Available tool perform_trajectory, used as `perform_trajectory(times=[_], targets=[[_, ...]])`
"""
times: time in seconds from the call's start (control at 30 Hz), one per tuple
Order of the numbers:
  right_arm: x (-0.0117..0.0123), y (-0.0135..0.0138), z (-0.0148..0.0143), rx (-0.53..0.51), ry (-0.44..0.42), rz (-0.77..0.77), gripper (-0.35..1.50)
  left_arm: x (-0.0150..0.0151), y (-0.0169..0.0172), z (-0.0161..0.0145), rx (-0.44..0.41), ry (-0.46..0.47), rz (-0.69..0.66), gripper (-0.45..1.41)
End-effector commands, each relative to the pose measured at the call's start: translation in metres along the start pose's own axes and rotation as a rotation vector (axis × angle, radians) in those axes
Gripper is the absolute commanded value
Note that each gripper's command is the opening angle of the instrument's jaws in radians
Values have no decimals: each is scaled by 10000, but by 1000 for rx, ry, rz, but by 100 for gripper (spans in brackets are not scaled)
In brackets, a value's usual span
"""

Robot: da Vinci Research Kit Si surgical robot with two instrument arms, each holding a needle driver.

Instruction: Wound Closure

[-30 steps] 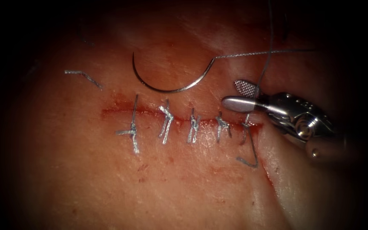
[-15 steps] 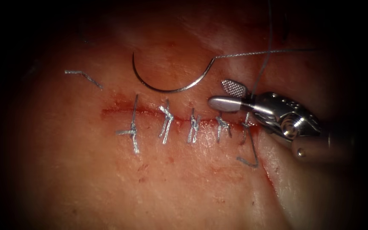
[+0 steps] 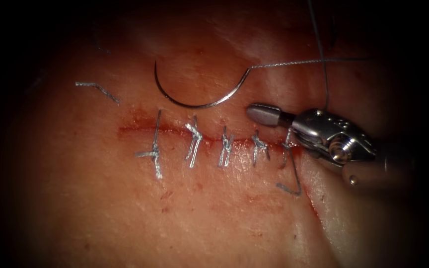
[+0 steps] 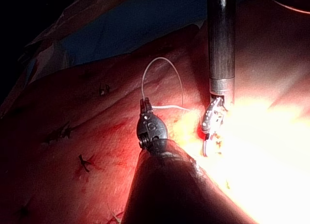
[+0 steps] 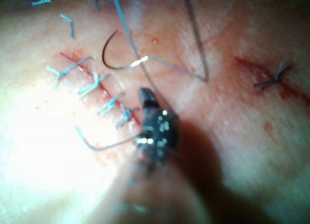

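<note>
Tissue [image 3: 214, 213], needle [image 3: 194, 101] lying free left of shut right hand [image 3: 261, 114]

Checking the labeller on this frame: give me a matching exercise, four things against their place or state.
Things:
1. needle
2. right arm's tool
3. left arm's tool
4. cut end of thread

Places or states:
A. jaws shut on the thread
B. short loose piece on the tissue, above and left of the cut's left end
C. jaws shut, just above the cut's right end
D. curved, lying free above the middle of the cut, not in the tissue, held by neither tool

Pairs: 1-D, 2-C, 3-A, 4-B
</note>
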Motion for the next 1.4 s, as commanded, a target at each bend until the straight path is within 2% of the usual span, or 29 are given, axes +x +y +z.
perform_trajectory(times=[0.03, 0.23, 0.27, 0.33, 0.37, 0.43, 0.47, 0.53, 0.73, 0.87, 0.97, 1.3, 1.4], targets=[[-4, 3, 1, 2, -5, -1, -35, 0, -5, 7, 0, 4, 4, -45], [-4, 9, -13, -7, 1, -8, -35, -1, -9, 6, 0, 8, 3, -45], [-3, 11, -18, -36, 16, -7, 4, -1, -9, 5, -1, 8, 3, -45], [1, 14, -27, -71, 33, -9, 110, -3, -10, 4, -2, 8, 4, -45], [3, 16, -32, -81, 38, 0, 125, -3, -10, 4, 1, 6, 4, -45], [10, 19, -44, -92, 42, 12, 138, -5, -10, 5, 2, 6, 6, -45], [18, 22, -61, -111, 49, 21, 145, -8, -9, 6, 3, 5, 10, -45], [21, 23, -69, -117, 51, 25, 147, -10, -8, 6, 5, 4, 11, -45], [35, 32, -125, -142, 57, 38, 147, -34, -11, 17, 31, -9, 32, -45], [35, 39, -145, -172, 71, 33, 147, -51, -16, 20, 39, -13, 46, -45], [35, 42, -149, -177, 72, 30, 147, -53, -20, 1, 45, -21, 46, -45], [33, 32, -138, -169, 65, 32, 147, -38, -34, -107, 18, -39, 23, -45], [33, 29, -133, -163, 61, 27, 147, -42, -36, -128, 16, -41, 23, -45]])
